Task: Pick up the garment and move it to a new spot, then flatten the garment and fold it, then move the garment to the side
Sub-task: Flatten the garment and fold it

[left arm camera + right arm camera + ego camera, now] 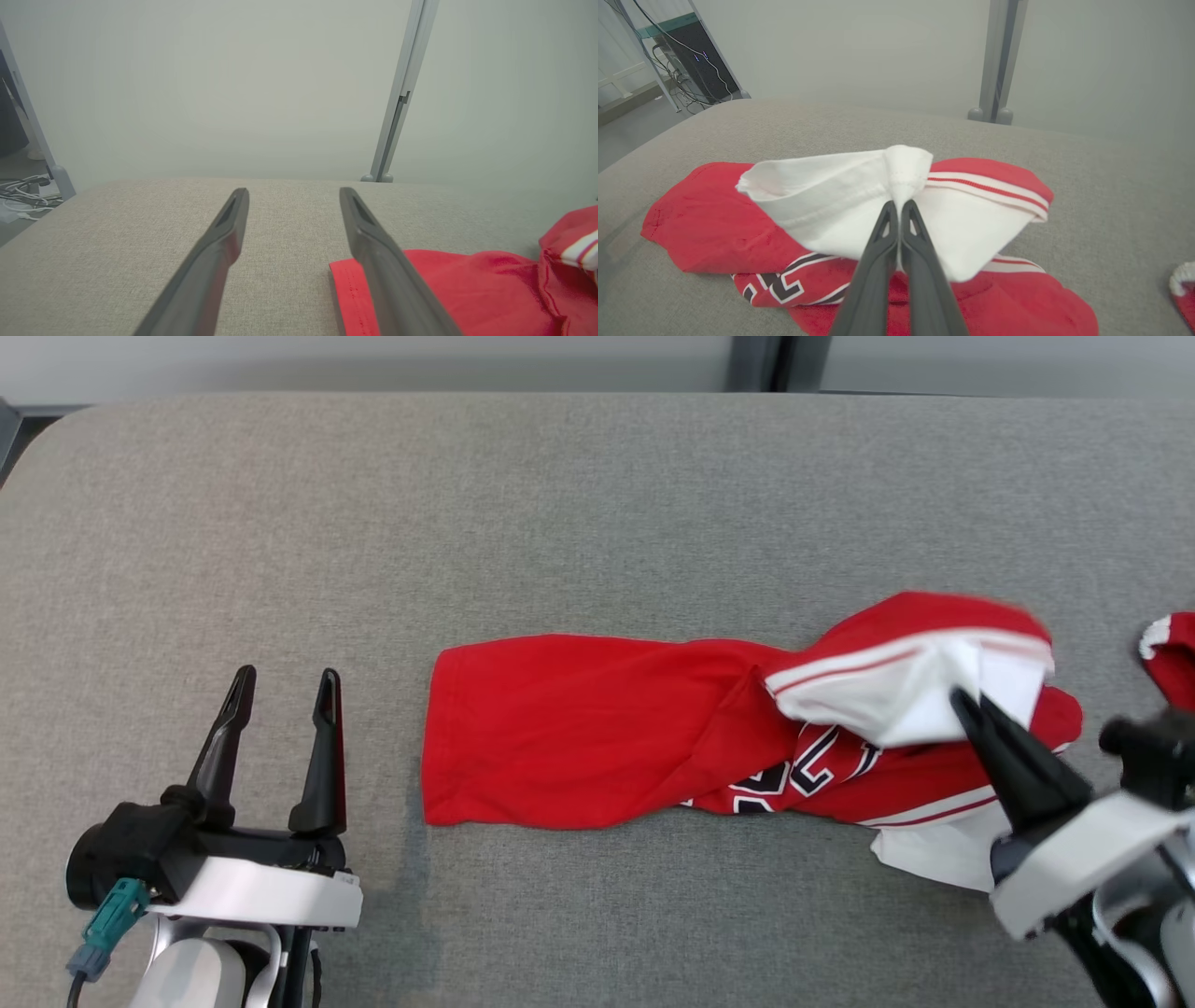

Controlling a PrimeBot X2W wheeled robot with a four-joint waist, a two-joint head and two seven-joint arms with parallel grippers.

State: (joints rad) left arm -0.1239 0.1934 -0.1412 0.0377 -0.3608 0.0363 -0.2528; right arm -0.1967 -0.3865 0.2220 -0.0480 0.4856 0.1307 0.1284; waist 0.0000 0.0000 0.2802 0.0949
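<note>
Your garment (579,737) lies twisted on the tabletop (560,523). Its plain red end is just beside the left gripper (287,674), whose fingers stand apart and empty. At the end farthest from that left gripper, your right gripper (962,697) is pinched together on a white fold (896,695). The cloth looks light and limp, so it will likely sag and trail. I'd take hold at a stitched edge rather than loose fabric.
</note>
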